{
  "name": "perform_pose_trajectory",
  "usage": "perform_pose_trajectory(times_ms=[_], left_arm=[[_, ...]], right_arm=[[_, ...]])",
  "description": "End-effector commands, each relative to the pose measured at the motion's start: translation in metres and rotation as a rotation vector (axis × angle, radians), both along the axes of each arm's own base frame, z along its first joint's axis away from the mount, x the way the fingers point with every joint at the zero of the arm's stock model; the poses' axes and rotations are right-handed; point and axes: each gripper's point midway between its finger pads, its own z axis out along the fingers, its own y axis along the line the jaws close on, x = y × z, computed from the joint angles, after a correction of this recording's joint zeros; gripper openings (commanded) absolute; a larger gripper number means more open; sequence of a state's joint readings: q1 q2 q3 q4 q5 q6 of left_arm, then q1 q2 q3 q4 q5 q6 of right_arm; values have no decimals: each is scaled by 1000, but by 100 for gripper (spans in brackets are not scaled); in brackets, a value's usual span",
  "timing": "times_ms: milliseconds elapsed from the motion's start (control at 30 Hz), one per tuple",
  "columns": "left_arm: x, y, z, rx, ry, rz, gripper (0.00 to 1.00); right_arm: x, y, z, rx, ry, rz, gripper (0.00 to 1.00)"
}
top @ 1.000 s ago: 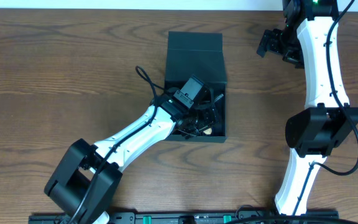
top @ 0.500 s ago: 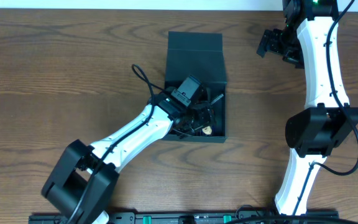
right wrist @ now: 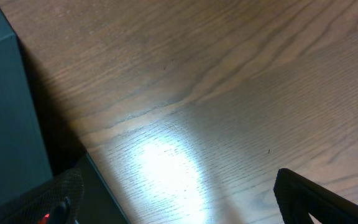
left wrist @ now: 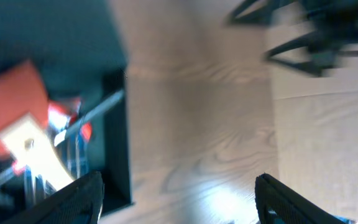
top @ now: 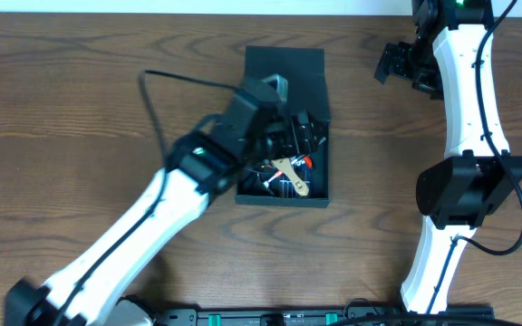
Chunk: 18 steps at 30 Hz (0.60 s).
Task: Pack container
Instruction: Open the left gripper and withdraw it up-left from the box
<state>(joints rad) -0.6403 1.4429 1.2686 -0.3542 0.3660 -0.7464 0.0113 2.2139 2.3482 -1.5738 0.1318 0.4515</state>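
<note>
The dark teal-green container (top: 322,195) sits at the table's middle with its flap lid (top: 284,62) folded back at the far end. Inside lie several hand tools, among them one with a pale wooden handle (top: 294,178) and red parts (top: 307,161). My left gripper (top: 304,134) hangs open and empty above the container's right part. In the left wrist view its open jaws (left wrist: 179,202) straddle the container's wall (left wrist: 118,143), and the wooden handle (left wrist: 33,152) shows blurred. My right gripper (top: 397,65) is open and empty at the far right; in the right wrist view (right wrist: 176,199) it hovers over bare table beside the container (right wrist: 8,106).
The left arm's black cable (top: 175,80) loops over the table left of the container. The right arm (top: 465,100) stands along the right side. Wooden table (top: 80,109) surrounds the container.
My left arm has risen out of the container and still hangs over it, partly uncovering the tools inside. The right arm has not moved.
</note>
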Motion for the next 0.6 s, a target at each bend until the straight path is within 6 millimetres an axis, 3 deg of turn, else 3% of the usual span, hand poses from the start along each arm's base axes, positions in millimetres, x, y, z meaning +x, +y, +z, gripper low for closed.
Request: perform_pose_trajectory(times_ms=[0,33,133,200,300,400,567], left_arm=[[11,31,51,37,-253,-24,89],[13,43,61,47,-295,-13,99],[15,78,76,114,-389,9,99],[17,102,76,186,-420,33,99],[25,153,61,303,-353,185,99],[29,210,39,453,-261,347,99],[32,266,13,606,-149,477,99]], right_arm=[[2,0,7,-11,-20,9,99],[2,0,7,-11,-20,9,99],[2,0,7,-11,-20,9,99],[2,0,7,-11,-20,9,99],[7,-1,8,-17,-38,20,99],[39,-1,16,-24,-172,36,99],[61,-1,24,-24,-270,35,99]])
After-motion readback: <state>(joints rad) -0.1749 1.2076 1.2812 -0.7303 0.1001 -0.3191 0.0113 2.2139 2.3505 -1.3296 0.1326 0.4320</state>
